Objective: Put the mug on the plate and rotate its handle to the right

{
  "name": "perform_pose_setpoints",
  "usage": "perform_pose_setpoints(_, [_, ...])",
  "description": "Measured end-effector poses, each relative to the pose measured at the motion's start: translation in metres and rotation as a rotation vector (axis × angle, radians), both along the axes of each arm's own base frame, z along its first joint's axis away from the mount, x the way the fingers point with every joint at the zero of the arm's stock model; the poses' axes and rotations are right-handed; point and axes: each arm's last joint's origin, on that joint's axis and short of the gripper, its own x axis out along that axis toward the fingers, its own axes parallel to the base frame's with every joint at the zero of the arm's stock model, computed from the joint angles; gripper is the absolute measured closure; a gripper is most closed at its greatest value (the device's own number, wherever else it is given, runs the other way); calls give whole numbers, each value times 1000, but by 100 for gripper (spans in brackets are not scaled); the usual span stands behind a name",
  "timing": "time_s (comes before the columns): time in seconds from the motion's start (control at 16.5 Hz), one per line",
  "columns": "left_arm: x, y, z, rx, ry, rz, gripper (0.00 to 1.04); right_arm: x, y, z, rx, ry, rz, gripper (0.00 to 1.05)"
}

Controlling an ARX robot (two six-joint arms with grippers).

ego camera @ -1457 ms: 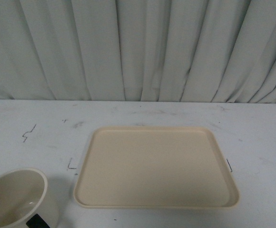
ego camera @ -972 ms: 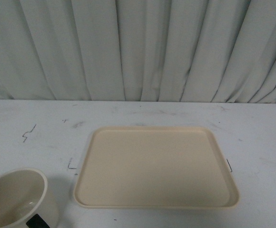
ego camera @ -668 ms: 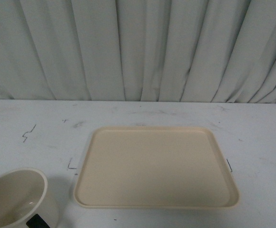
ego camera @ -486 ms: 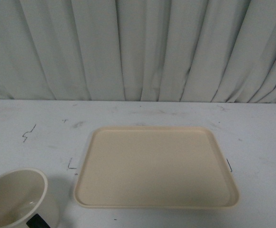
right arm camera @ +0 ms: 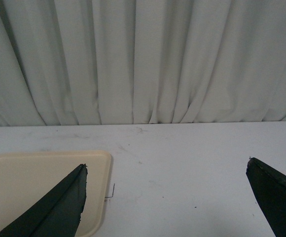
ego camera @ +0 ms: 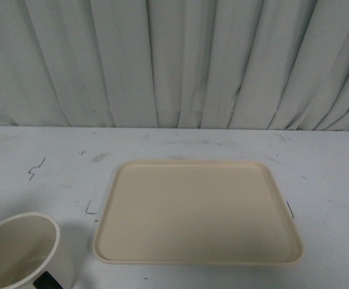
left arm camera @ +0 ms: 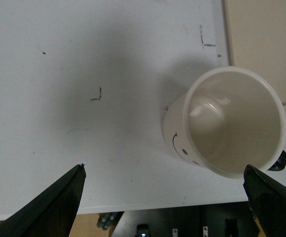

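- The left gripper (left arm camera: 163,169) hangs over the table (left arm camera: 59,59) with its jaws spread wide and nothing between them.
- The mug (left arm camera: 227,121) stands upright ahead of those jaws. It is off their middle line and close to one finger.
- The right gripper (right arm camera: 166,164) is just as wide and just as empty. The plate (right arm camera: 34,187) lies ahead of it, off toward one finger, and no mug shows there.
- The front view shows neither arm. There the mug sits on the table just beside the plate, not on it.
- The step in hand looks like the left arm's approach for a grasp.
- Centre first: shift the jaws sideways until the mug's rim sits midway between the fingers, then come down.
- The handle (left arm camera: 281,160) sticks out near one fingertip. Turn the wrist so the fingers close on bare wall and not on the loop.
- Pinching the wall with one finger inside and one outside, on the side away from the handle, would probably leave the loop free for the later turn.
- The round wall looks smooth and may slip, so close firmly and lift straight.
- Clear the plate's low rim before setting the mug down.
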Motion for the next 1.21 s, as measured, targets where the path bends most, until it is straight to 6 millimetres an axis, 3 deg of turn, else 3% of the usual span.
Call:
perform_pose_setpoints(0.49, [65, -4, -43, 0, 138, -40, 7, 0, 0, 0, 0, 0, 0, 6])
perform_pose_setpoints(0.67, [72, -16, -51, 82, 126, -85, 9, 0, 0, 0, 0, 0, 0, 6])
perform_pose_setpoints(1.03, [70, -31, -59, 75, 190, -111, 75, 0, 0, 0, 0, 0, 0, 6])
perform_pose_setpoints(1.15, [66, -38, -49, 77, 183, -129, 98, 0, 0, 0, 0, 0, 0, 6])
perform_pose_setpoints(1.21, [67, -46, -30, 66, 162, -147, 102, 0, 0, 0, 0, 0, 0, 6])
